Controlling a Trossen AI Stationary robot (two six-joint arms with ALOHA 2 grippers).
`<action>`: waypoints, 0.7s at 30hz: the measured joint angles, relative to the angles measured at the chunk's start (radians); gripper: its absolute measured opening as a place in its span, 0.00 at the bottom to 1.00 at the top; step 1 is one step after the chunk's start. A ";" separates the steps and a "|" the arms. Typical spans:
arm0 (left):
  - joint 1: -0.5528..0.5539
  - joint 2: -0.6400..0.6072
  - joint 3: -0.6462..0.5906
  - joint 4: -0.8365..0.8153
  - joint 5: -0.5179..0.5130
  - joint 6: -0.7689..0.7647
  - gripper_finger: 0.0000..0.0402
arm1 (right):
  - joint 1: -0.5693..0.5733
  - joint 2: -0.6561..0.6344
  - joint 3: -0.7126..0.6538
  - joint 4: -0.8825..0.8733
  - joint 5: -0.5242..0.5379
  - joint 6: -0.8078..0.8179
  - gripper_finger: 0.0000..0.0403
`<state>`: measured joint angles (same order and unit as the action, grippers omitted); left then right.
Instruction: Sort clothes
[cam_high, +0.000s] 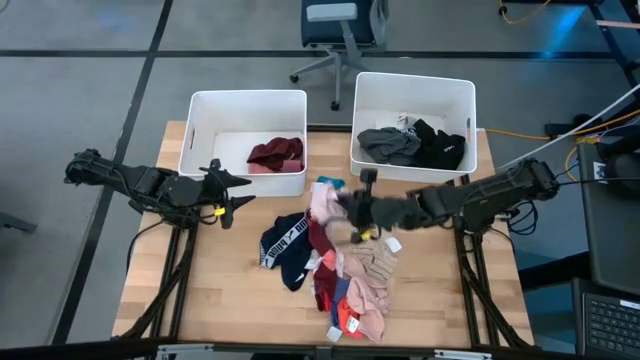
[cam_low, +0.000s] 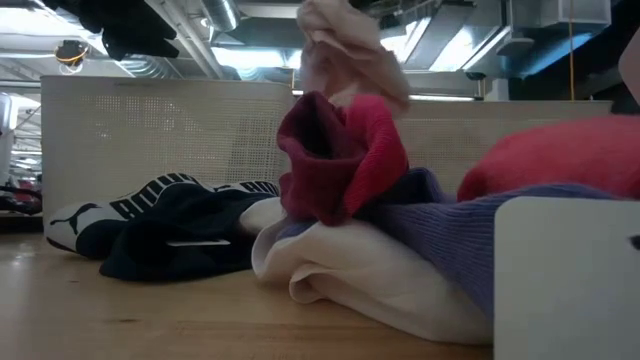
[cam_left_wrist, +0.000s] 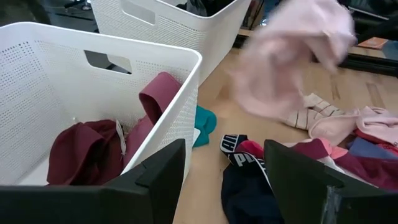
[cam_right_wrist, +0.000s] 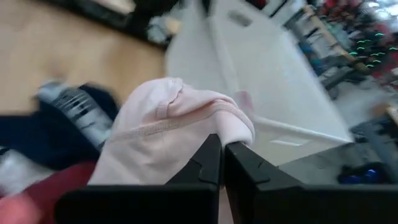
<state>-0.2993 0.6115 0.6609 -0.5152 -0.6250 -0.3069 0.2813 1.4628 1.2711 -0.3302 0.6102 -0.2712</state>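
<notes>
My right gripper (cam_high: 347, 207) is shut on a pale pink garment (cam_high: 322, 203), held up over the far end of the clothes pile (cam_high: 335, 272). The garment also shows in the right wrist view (cam_right_wrist: 168, 137), in the left wrist view (cam_left_wrist: 292, 56) and in the low view (cam_low: 345, 45). The pile lies on the table: black with white lettering (cam_high: 283, 243), red, pink, beige and blue pieces. My left gripper (cam_high: 243, 192) is open and empty at the front of the left bin (cam_high: 200, 140). Its fingers stand apart in the left wrist view (cam_left_wrist: 224, 180). My right gripper pinches a bunched fold of the pink garment near a stitched seam (cam_right_wrist: 235, 129) between its two fingers. The fingers come about level from the table's right side. The garment is raised and hangs slack from them, over the red piece (cam_low: 340, 160). Whether its lower end touches the pile, I cannot tell.
The left bin holds maroon garments (cam_high: 277, 155). The right bin (cam_high: 470, 110) holds grey and black ones (cam_high: 412, 143). A teal piece (cam_left_wrist: 204, 121) lies on the table at the left bin's corner. Bare wood shows at the table's near left (cam_high: 200, 290).
</notes>
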 joint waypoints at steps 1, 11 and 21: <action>0.000 0.000 0.000 0.000 0.000 0.000 0.52 | -0.023 0.000 0.008 0.022 -0.003 -0.023 0.04; 0.000 0.000 0.000 0.000 0.000 0.014 0.52 | -0.236 0.015 0.014 0.541 -0.272 -0.271 0.04; 0.000 0.000 0.000 0.003 0.000 0.023 0.52 | -0.485 0.171 0.015 1.075 -0.581 -0.222 0.05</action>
<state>-0.2993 0.6117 0.6609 -0.5125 -0.6250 -0.2844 -0.2035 1.6335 1.2857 0.7449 0.0288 -0.4928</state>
